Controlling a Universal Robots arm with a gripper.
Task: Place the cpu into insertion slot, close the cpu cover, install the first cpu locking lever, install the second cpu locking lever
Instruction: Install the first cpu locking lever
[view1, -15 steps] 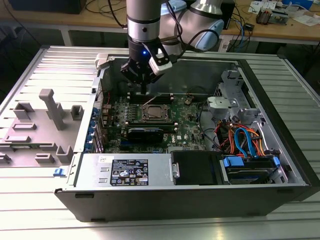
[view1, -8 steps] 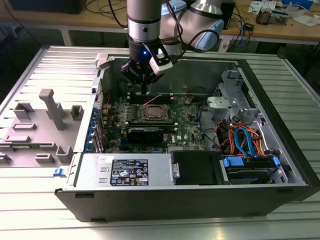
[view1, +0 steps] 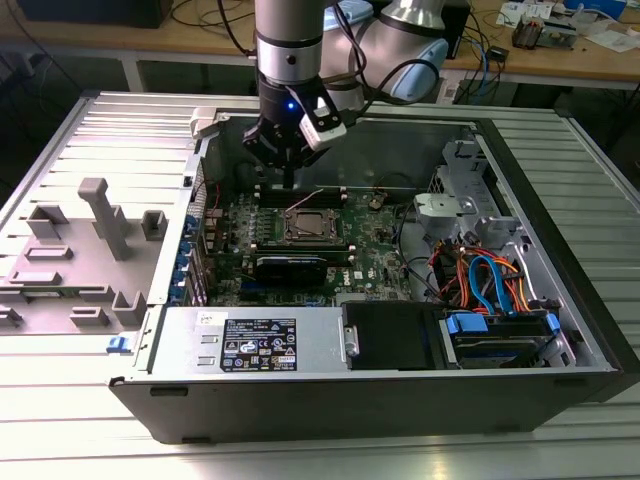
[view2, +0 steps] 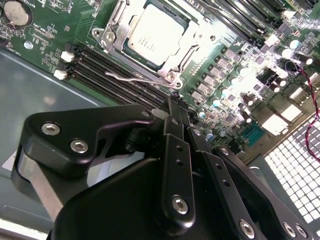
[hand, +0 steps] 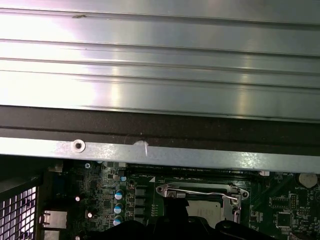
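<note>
The cpu (view2: 152, 35) lies with its silvery top up in the insertion slot (view1: 308, 228) on the green board. The cpu cover (view2: 194, 36) lies flat around it as a metal frame. One thin wire locking lever (view2: 131, 78) stands out loose along the socket's edge toward the memory slots; a second, separate lever runs across the socket's near side. My gripper (view2: 175, 100) is shut with nothing in it. It hangs just above the memory slots, beside the socket and close to that lever. In the exterior view my gripper (view1: 288, 183) points down behind the socket.
Long black memory slots (view2: 115, 70) run beside the socket, and a coin battery (view2: 15, 12) sits on the board. A black card (view1: 290, 268), the power supply (view1: 255, 345) and a cable bundle (view1: 490, 280) fill the case front. The case wall (hand: 160, 150) rises close behind.
</note>
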